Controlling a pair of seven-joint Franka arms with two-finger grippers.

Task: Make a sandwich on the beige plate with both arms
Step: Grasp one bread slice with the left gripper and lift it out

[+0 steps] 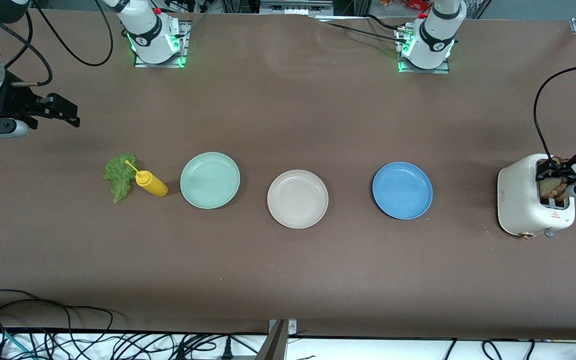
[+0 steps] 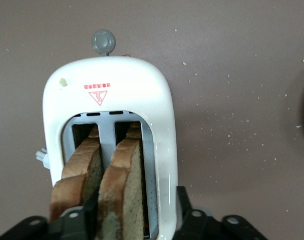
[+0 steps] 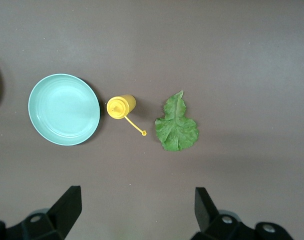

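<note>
Reaching into the toaster [image 1: 528, 200], the left hand [image 2: 134, 220] straddles one bread slice [image 2: 124, 190], fingers apart, needing closing then lifting toward the beige plate [image 1: 297, 199]; the right hand [image 3: 136, 212] waits open above the lettuce [image 3: 177, 125].

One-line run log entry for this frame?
left gripper: around bread slice in toaster | right gripper: open, waiting | beige plate: empty

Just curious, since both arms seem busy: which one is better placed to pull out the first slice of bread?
The left. Its claw straddles a bread slice in the toaster; the right claw hangs open above the lettuce leaf.
</note>
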